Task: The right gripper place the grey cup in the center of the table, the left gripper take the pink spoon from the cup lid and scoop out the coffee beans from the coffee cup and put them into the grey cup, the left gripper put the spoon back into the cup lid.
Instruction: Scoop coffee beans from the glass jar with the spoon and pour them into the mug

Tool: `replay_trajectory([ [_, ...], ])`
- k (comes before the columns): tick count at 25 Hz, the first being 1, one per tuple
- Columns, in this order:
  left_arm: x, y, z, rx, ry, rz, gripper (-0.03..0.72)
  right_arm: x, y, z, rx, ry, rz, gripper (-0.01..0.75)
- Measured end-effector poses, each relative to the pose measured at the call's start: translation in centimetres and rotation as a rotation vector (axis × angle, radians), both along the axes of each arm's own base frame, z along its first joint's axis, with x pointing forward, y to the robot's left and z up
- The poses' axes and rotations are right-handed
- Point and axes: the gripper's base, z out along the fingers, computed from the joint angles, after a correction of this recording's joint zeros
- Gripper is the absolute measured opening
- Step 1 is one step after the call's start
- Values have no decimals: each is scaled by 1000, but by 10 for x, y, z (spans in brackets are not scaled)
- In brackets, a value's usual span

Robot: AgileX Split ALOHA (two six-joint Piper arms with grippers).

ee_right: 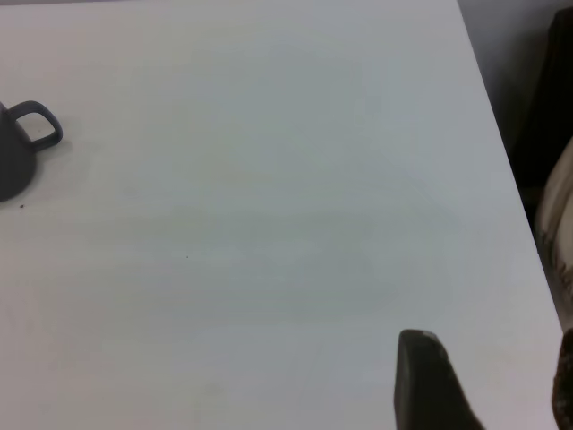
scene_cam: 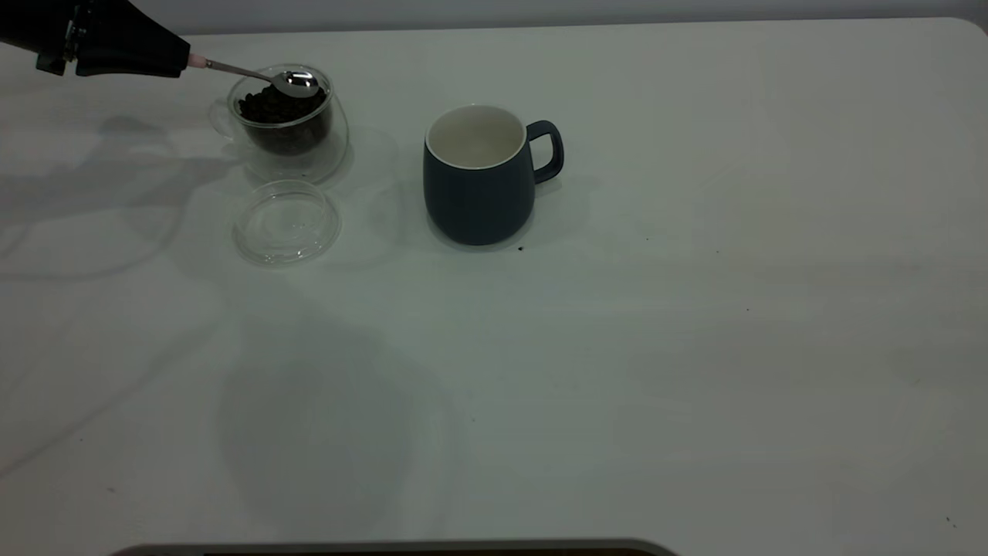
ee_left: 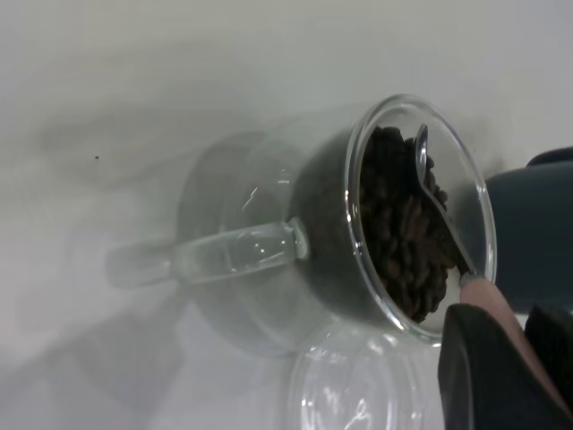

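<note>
Pink spoon (scene_cam: 266,75) clamped by left gripper (scene_cam: 181,62), bowl over coffee beans (scene_cam: 278,106) in coffee cup (scene_cam: 289,123) near table's (scene_cam: 695,347) far left corner; right gripper (ee_right: 488,385) apparently open.

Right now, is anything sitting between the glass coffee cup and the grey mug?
No. In the exterior view the table between the coffee cup and the grey mug is bare; the lid lies nearer the camera.
</note>
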Motion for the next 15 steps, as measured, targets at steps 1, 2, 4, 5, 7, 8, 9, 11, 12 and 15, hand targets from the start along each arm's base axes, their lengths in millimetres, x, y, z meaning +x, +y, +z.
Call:
replay_trajectory([
  [1,0,0,-1,9,-3,-7,126,0,0,0,0,0,0,372],
  [2,-1,1,-1,21,-2,-14,126,0,0,0,0,0,0,372],
  [4,-2,2,-3,41,0,-26,126,0,0,0,0,0,0,372],
  [5,-2,2,-3,50,3,-33,126,0,0,0,0,0,0,372],
  [7,-3,2,-4,63,6,-43,126,0,0,0,0,0,0,372],
  [8,-3,3,-5,64,7,-44,126,0,0,0,0,0,0,372],
  [9,-3,3,-5,65,10,-43,126,0,0,0,0,0,0,372],
  [11,-4,3,-5,63,21,-37,126,0,0,0,0,0,0,372],
  [12,-4,3,-5,61,30,-32,126,0,0,0,0,0,0,372],
  [15,-5,3,-6,61,71,-21,126,0,0,0,0,0,0,372],
])
